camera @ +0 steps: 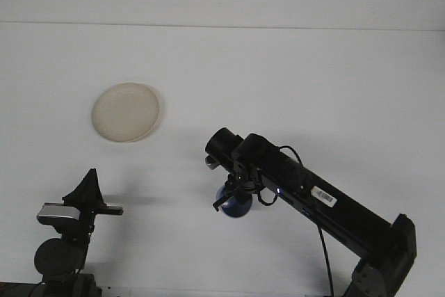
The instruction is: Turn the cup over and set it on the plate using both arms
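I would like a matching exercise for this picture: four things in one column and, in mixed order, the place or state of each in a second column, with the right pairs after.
Things:
1. plate
2. blue cup
3. left gripper
4. right gripper

Places or states:
A. reached out over the middle of the table
B. held in a gripper
C. bare, far left on the table
D. near the bottom left corner, holding nothing

Pairs: 1-C, 2-B, 3-D, 4-A
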